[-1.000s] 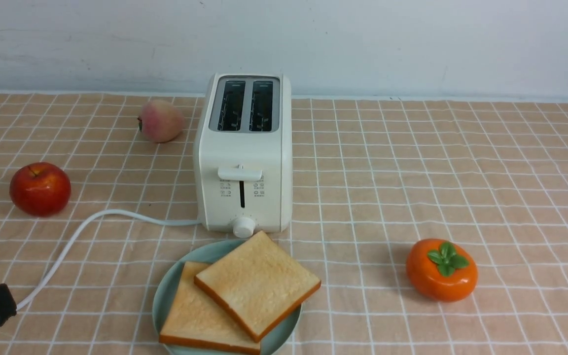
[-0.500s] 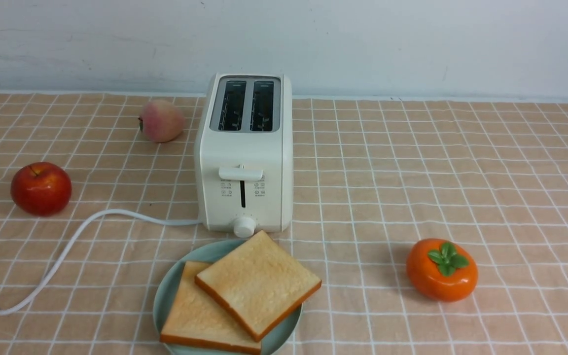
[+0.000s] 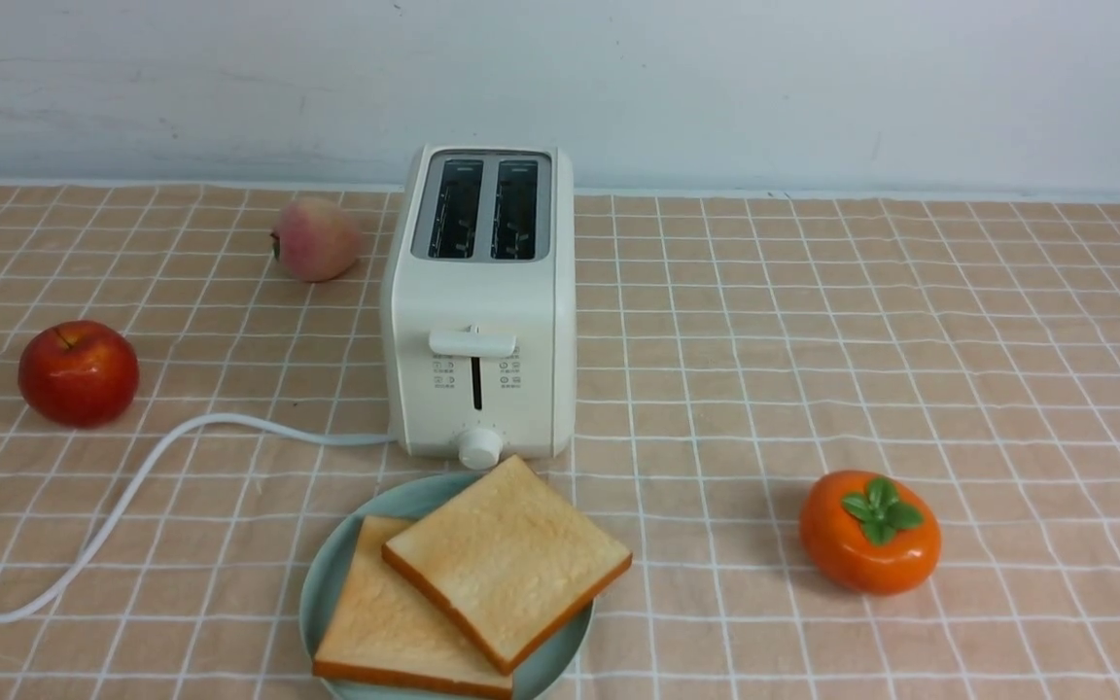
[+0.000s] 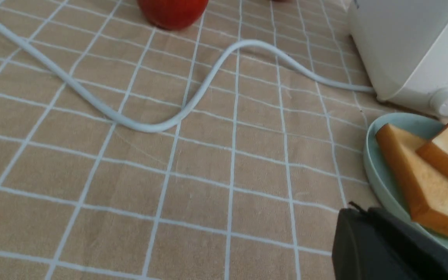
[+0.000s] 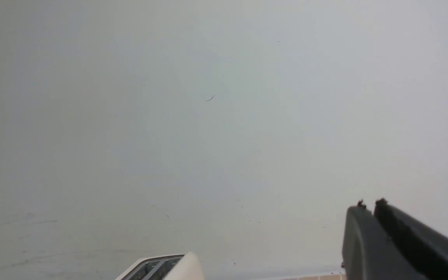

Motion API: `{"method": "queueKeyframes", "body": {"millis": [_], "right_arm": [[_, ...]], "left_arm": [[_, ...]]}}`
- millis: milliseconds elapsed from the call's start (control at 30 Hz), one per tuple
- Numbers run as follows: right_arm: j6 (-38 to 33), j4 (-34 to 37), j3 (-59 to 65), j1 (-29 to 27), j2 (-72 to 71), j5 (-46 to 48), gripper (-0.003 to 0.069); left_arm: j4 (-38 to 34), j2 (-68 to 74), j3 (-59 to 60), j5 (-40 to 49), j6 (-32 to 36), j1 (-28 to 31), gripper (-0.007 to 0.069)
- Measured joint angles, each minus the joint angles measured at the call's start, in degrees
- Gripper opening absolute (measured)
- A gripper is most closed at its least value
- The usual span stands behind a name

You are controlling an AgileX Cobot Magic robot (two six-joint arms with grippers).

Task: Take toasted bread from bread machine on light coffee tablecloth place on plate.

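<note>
Both slices of toast (image 3: 482, 583) are already lying on the plate (image 3: 327, 583), one overlapping the other, at the near edge of the table just in front of the toaster (image 3: 478, 311), whose slots are showing nothing inside. You are parking now, I judge. Your left gripper (image 4: 368, 217) is moving down, all but clenched and empty, above the table to the left of the plate; your right gripper (image 5: 370, 210) is clenched too, pointing at the wall. Be moving the left one away from the plate, clear of the cord (image 3: 132, 486).

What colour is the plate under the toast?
Pale teal-green plate, plainest in the front view.
</note>
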Motion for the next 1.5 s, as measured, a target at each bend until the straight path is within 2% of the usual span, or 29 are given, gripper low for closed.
{"method": "queueKeyframes", "body": {"millis": [733, 900, 1067, 1133, 1300, 1333, 1433, 1500], "right_arm": [[0.0, 0.04, 0.0, 0.0, 0.0, 0.0, 0.0076], [-6.09, -3.88, 0.0, 0.0, 0.0, 1.48, 0.0083], [-9.91, -9.41, 2.7, -0.07, 0.0, 7.65, 0.009], [-7.45, -13.19, 5.41, -0.59, 0.0, 11.09, 0.0092], [5.81, -19.47, 13.45, -4.73, 0.0, 13.23, 0.0097], [5.81, -19.78, 13.45, -4.73, 0.0, 13.31, 0.0097], [13.04, -23.72, 18.47, -8.25, 0.0, 14.68, 0.0101], [14.95, -24.89, 18.81, -9.07, 0.0, 16.83, 0.0104]], "left_arm": [[0.0, 0.0, 0.0, 0.31, 0.11, 0.0, 0.0011], [0.0, 0.0, 0.0, 0.31, 0.11, 0.0, 0.0017], [0.0, 0.0, 0.05, 0.31, 0.11, 0.0, 0.0017], [0.0, 0.0, 0.04, 0.31, 0.11, 0.0, 0.002], [0.0, 0.0, 0.04, 0.31, 0.11, 0.0, 0.0024], [0.0, 0.0, 0.04, 0.31, 0.11, 0.0, 0.0024], [0.04, 0.0, 0.04, 0.31, 0.11, 0.0, 0.0029], [0.04, 0.0, 0.04, 0.31, 0.11, 0.0, 0.0028]]}}
